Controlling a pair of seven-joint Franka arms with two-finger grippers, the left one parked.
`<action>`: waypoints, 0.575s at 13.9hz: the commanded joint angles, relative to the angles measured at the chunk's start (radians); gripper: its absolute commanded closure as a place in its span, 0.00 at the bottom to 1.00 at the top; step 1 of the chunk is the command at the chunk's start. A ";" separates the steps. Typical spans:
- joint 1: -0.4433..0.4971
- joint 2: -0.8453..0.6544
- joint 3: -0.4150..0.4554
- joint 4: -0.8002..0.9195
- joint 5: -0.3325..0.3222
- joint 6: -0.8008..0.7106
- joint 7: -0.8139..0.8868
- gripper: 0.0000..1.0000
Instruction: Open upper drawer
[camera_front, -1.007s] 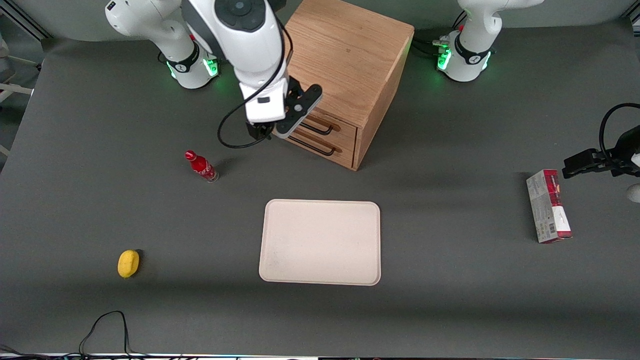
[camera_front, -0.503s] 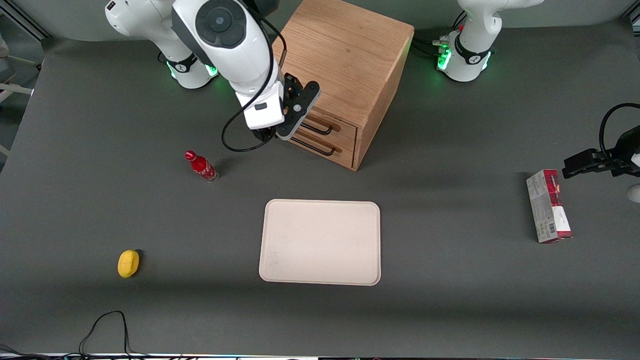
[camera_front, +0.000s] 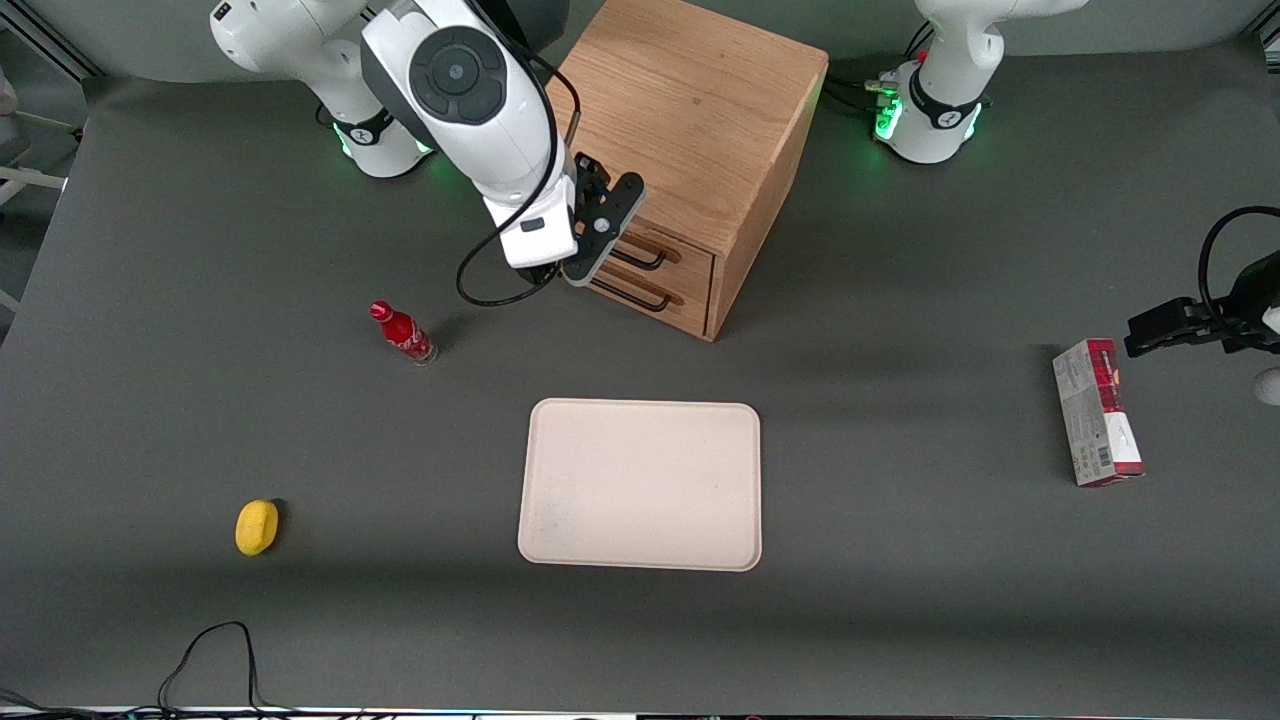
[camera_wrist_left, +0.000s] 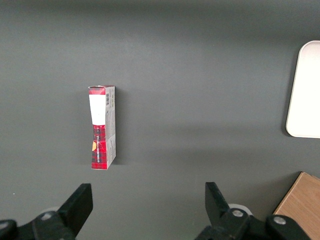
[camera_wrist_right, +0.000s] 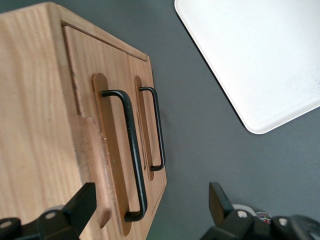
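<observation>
In front of the wooden cabinet (camera_front: 690, 120), the right arm's gripper (camera_front: 585, 235) is hovering close to the drawer fronts, well above the height of the upper drawer (camera_front: 655, 248) and toward the end of its handle that lies nearer the working arm. In the right wrist view the two fingers (camera_wrist_right: 82, 202) are standing wide apart and gripping nothing; one is hovering above the cabinet near one end of the upper handle (camera_wrist_right: 131, 150), and the other is hanging over the bare counter (camera_wrist_right: 200, 145). The upper drawer is sitting flush in the cabinet, shut, with its long black wire handle running along the front. The lower drawer (camera_front: 640, 300) is lying just beneath it, also closed, its own handle (camera_wrist_right: 157, 127) running parallel. The cabinet is standing between the two arm bases, turned at an angle to the front camera. Nearer the front camera than the cabinet, a cream tray (camera_front: 640, 485) is lying flat on the counter. A red bottle (camera_front: 402, 332) is standing toward the working arm's end, and a yellow lemon-like object (camera_front: 256, 526) is resting nearer the camera still. A red and white box (camera_front: 1097, 412) is lying toward the parked arm's end of the counter.
</observation>
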 joint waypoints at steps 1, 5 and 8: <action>0.007 -0.010 -0.005 -0.054 0.015 0.050 -0.035 0.00; 0.008 -0.017 -0.005 -0.128 0.012 0.115 -0.049 0.00; 0.033 -0.017 -0.005 -0.171 0.002 0.164 -0.049 0.00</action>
